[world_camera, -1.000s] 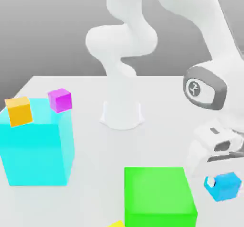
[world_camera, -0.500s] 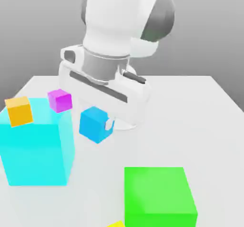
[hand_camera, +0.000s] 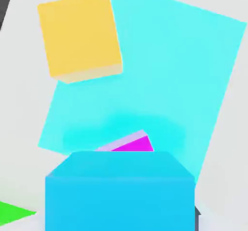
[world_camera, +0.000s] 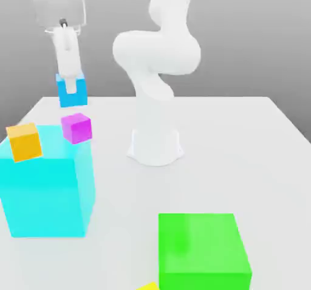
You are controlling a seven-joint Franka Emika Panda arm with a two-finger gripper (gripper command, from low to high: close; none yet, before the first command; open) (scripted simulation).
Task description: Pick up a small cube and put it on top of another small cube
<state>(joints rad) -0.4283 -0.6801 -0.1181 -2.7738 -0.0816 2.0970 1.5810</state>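
Carried to the exterior view's upper left since the earlier frame, your small blue cube (world_camera: pixel 72 96) sits pinched in the gripper (world_camera: pixel 71 90). It hangs above the small magenta cube (world_camera: pixel 76 128), which rests on the large cyan block (world_camera: pixel 45 188); lowering should follow alignment.

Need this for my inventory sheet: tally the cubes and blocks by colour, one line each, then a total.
Blue: 1, small cube
Magenta: 1, small cube
Orange: 1, small cube
Cyan: 1, large block
Green: 1, large block
Yellow: 1, partly visible piece
Total: 6
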